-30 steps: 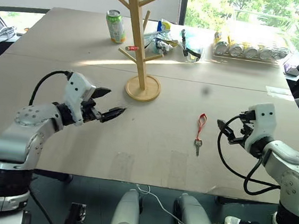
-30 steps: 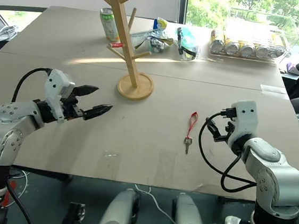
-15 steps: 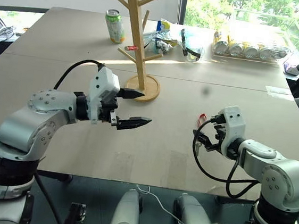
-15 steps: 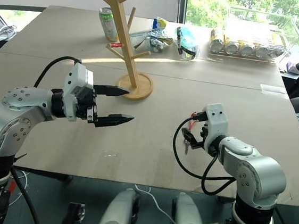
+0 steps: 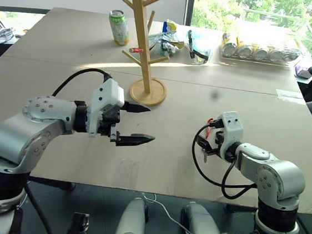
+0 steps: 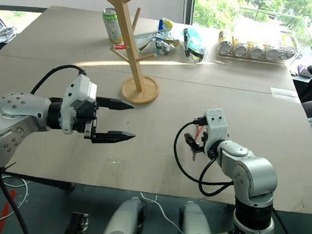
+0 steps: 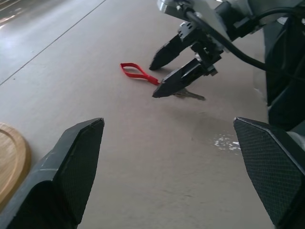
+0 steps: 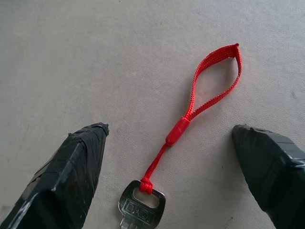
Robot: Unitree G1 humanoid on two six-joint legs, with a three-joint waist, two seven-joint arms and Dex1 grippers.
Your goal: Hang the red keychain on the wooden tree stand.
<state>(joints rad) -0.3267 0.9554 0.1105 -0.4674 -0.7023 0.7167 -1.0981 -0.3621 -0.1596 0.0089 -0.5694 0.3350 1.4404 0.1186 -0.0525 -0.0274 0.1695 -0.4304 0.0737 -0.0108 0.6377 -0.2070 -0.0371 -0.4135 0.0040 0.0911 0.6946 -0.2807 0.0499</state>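
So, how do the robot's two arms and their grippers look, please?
Both arms have rounded silver-grey shells with black joints. Each wrist carries a white, boxy block, and a black cable loops from it back to the arm. The left gripper and the right gripper each have two black, pointed fingers; the inner pads show a fine cross-hatched texture.

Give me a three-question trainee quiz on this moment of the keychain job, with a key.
1. True or false: the red keychain already hangs on the wooden tree stand.
2. Which hand straddles the keychain: A the left hand, B the right hand?
3. Fill in: the right hand's fingers are ____.

Key:
1. False; it lies flat on the table.
2. B
3. open
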